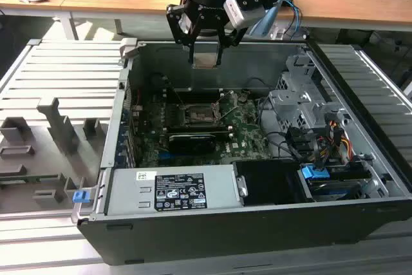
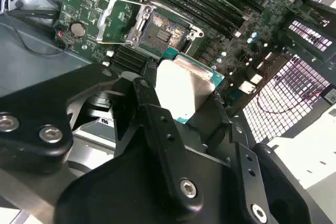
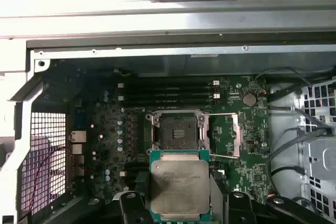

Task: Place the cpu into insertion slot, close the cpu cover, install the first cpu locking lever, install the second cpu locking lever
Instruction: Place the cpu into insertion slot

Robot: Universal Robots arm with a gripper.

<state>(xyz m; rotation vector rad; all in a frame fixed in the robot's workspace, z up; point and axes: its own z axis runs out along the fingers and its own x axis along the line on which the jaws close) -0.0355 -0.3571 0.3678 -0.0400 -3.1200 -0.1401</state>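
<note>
The tool hangs over the open case, its black fingers pinching the cpu by two opposite edges. The cpu is a small flat square: in the first wrist view its silvery-grey metal lid shows faint print and sits on a thin teal-green border, while in the exterior view the same lid looks pale tan. It is held in the air, well above the green board and clear of everything in the case. On the board the slot lies uncovered, a black square socket with a dark centre and a metal rim. The cover, a thin metal frame with a large square cut-out, is swung open just beside the slot. The case rests on a grey ribbed surface.
</note>
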